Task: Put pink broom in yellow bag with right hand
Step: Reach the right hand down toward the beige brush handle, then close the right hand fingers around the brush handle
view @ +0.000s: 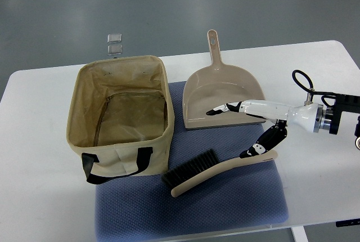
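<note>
The pink broom [225,170] lies flat on a blue mat [191,208], with its black bristles [191,167] toward the bag and its handle pointing right. The yellow bag [90,140] stands open and empty at the left, with black handles on its near side. My right hand [228,133] comes in from the right and is open. Its long white fingers [236,107] stretch left over the front lip of the dustpan. Its thumb [264,140] points down, and the thumb's tip is above the middle of the broom's handle. The hand holds nothing.
A pink dustpan [219,93] lies behind the broom, its handle pointing away and its lip on the mat. The white table [34,197] carries everything. A small clear object [115,44] sits behind the bag, past the table's far edge.
</note>
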Robot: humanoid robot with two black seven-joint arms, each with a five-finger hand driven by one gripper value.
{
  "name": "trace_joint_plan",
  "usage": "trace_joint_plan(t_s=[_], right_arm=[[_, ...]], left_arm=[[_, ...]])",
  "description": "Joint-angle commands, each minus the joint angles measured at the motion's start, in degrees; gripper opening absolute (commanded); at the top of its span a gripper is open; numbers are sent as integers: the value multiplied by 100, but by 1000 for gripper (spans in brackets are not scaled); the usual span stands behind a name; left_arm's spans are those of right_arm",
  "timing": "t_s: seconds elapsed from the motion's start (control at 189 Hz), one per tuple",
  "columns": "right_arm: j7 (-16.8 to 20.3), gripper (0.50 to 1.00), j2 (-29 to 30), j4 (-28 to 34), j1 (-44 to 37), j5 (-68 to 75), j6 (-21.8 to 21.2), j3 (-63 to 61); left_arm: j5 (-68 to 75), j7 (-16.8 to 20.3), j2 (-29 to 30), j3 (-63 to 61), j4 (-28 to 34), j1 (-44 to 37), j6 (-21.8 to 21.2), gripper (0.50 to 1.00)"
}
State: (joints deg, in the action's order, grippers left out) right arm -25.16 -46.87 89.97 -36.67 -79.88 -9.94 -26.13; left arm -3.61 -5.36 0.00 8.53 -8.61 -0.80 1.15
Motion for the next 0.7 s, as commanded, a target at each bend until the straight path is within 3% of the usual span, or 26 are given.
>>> trace_joint_plan(t_s=[0.0, 0.322, 0.692], right_arm=[[29, 907, -68, 135, -121, -555, 309, 345], [231, 850, -6, 197, -261, -1452, 880, 978], [573, 799, 231, 12, -270, -2137, 1073, 1338]], left_arm=[[0, 0, 0, 8, 0, 1, 0, 1000], [0, 0, 0, -1, 0, 1, 0, 1000], [0, 0, 0, -1, 0, 1, 0, 1000]])
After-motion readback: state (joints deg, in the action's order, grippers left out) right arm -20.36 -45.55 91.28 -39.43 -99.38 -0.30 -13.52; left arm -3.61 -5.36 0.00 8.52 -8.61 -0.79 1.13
